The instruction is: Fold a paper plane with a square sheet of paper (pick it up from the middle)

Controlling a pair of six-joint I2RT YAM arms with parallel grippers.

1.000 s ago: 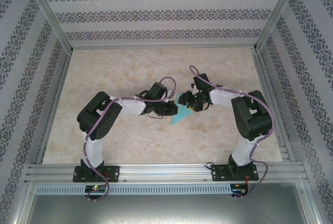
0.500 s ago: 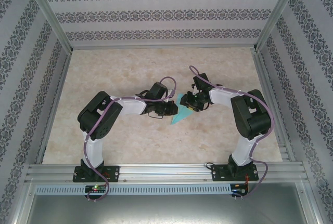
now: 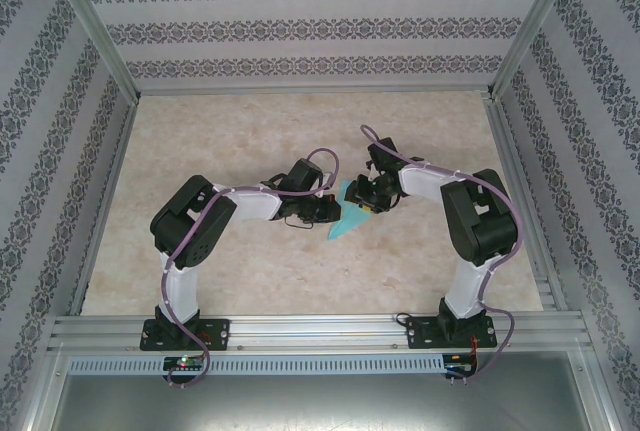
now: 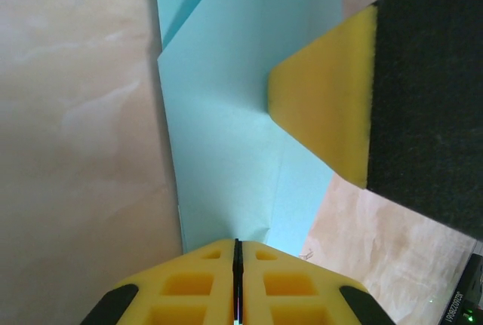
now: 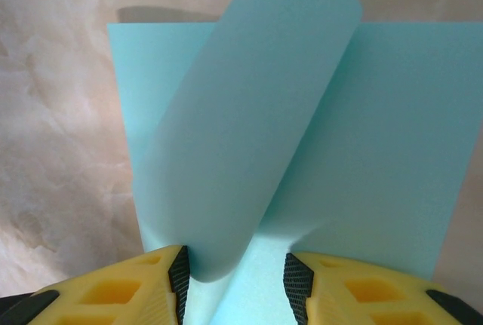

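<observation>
The teal square sheet of paper (image 3: pixel 345 221) lies partly folded on the table between both grippers. My left gripper (image 3: pixel 324 209) is shut, and its tips (image 4: pixel 237 243) rest at the near edge of the paper (image 4: pixel 226 114), which lies flat with creases. My right gripper (image 3: pixel 366 196) stands open over the paper (image 5: pixel 385 144). A curled flap (image 5: pixel 249 129) rises between its jaws and leans against the left pad (image 5: pixel 179 274); the right pad (image 5: pixel 297 283) is clear of it. In the left wrist view one yellow right finger (image 4: pixel 324 110) touches the sheet.
The marble-patterned table (image 3: pixel 240 131) is bounded by aluminium frame rails (image 3: pixel 310 329) at the front and patterned walls (image 3: pixel 300 21) on three sides. Both arms reach inward to the table's middle, with purple cables looping over them.
The right gripper has sunk slightly over the paper and its jaws have narrowed a little. The left arm and the paper have stayed in place.
</observation>
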